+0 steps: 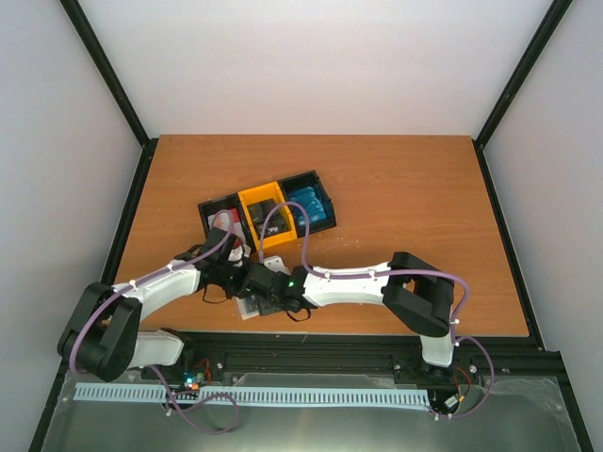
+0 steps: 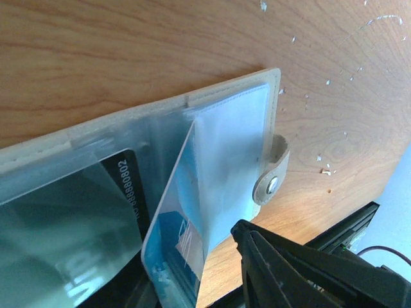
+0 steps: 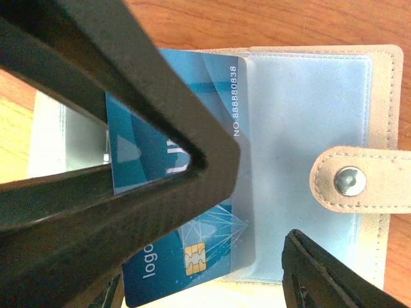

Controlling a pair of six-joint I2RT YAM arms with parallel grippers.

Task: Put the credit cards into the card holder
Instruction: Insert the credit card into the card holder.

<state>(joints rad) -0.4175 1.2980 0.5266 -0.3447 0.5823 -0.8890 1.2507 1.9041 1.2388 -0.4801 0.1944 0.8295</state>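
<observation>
Wooden brown tabletop (image 1: 396, 188): we see it carrying everything.
Black-and-yellow three-compartment plastic tray (image 1: 267, 209): mid-table, beyond both grippers.
Right gripper (image 3: 260, 202): fingers stand wide apart over the holder, gripping nothing; one lies across the blue card.
Left gripper (image 1: 229, 273): close by the holder, partly open; we cannot tell whether it holds anything.
Beige folding card holder (image 3: 308, 96): lies open near the arms, clear pockets up.
Blue rectangular credit card (image 3: 167, 256): partway into a pocket, chip end outside.
Black card (image 2: 125, 186): under clear plastic alongside.
Beige snap tab (image 3: 359, 179): at the holder's outer edge, stud showing.
</observation>
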